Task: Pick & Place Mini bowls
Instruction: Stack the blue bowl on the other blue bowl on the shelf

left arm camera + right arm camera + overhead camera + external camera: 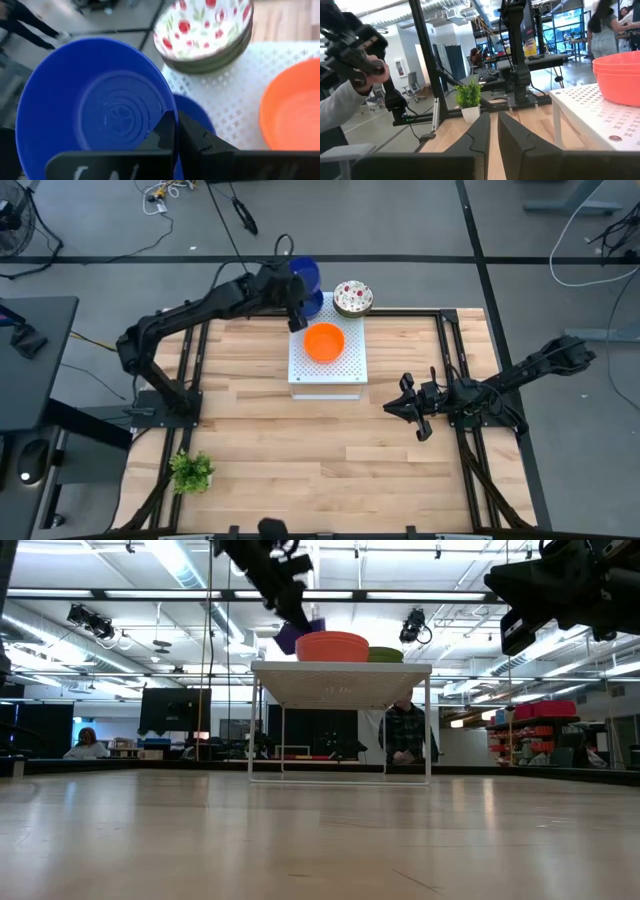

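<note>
1. The left gripper hung over the board's far-left corner, fingers pinched on the rim of a blue bowl, lifted and tilted.
2. A second blue bowl lay directly beneath, mostly hidden; where the held bowl should go was unclear to me.
3. The orange bowl sat mid-board, and the speckled bowl stacked at the far-right corner.
4. The right gripper waited over bare table, well apart from every bowl, fingers nearly together and empty.
</note>
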